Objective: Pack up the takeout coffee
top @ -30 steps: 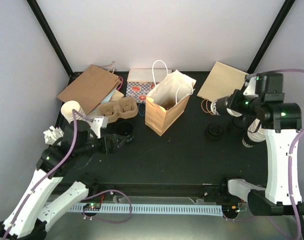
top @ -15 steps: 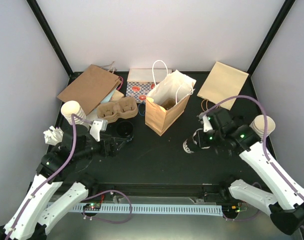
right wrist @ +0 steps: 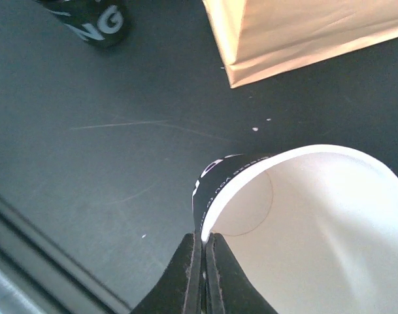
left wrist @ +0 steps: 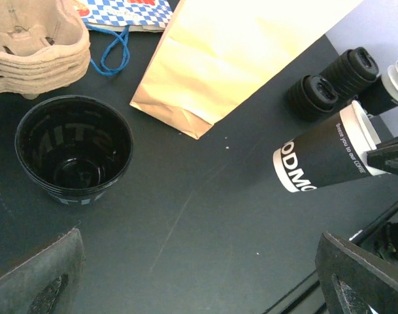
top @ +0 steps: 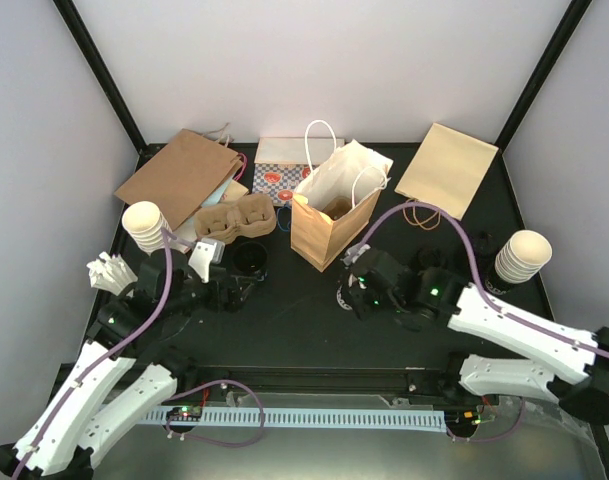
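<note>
A black takeout coffee cup (left wrist: pixel 74 147), dark inside, stands on the black table beside the cardboard tray (left wrist: pixel 35 46); the same cup (top: pixel 252 258) shows in the top view. My left gripper (top: pixel 242 290) hovers just in front of it, jaws wide open and empty (left wrist: pixel 199 281). My right gripper (right wrist: pixel 204 242) is shut on the rim of a second black cup (right wrist: pixel 218 176) with white lettering and a white inside. That held cup (left wrist: pixel 323 163) is tilted on its side mid-table (top: pixel 344 293), in front of the open paper bag (top: pixel 329 215).
Stacks of white paper cups stand at the left (top: pixel 144 225) and right (top: pixel 522 255). Two stacks of black lids (left wrist: pixel 313 97) stand beyond the held cup. Flat brown bags (top: pixel 179 175) (top: pixel 449 168) and a blue patterned bag (top: pixel 279 175) line the back. Napkins (top: pixel 106 270) lie far left.
My right arm has swung down from the right side and carried the black cup leftward to mid-table. The left arm has barely shifted and stays open.
</note>
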Tool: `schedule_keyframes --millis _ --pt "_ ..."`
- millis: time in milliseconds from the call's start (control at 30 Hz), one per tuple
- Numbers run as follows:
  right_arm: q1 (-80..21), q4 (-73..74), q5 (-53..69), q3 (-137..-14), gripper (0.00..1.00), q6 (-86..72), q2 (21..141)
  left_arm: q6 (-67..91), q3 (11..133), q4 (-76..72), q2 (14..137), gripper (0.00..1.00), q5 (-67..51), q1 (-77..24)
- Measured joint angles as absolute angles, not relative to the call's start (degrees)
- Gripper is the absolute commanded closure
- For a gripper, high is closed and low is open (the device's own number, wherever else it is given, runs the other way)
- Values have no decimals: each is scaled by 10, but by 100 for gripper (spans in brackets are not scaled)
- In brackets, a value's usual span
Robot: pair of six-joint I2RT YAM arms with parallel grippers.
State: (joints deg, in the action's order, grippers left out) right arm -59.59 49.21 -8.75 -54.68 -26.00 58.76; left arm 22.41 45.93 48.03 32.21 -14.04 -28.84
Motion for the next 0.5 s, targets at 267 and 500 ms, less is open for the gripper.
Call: schedule_keyframes --millis 267,500 --pt "-640 471 -168 -558 99 -265 707 203 444 462 326 1 -126 -288" --pt "-667 460 -195 -572 94 -270 764 186 444 456 331 1 -115 -288"
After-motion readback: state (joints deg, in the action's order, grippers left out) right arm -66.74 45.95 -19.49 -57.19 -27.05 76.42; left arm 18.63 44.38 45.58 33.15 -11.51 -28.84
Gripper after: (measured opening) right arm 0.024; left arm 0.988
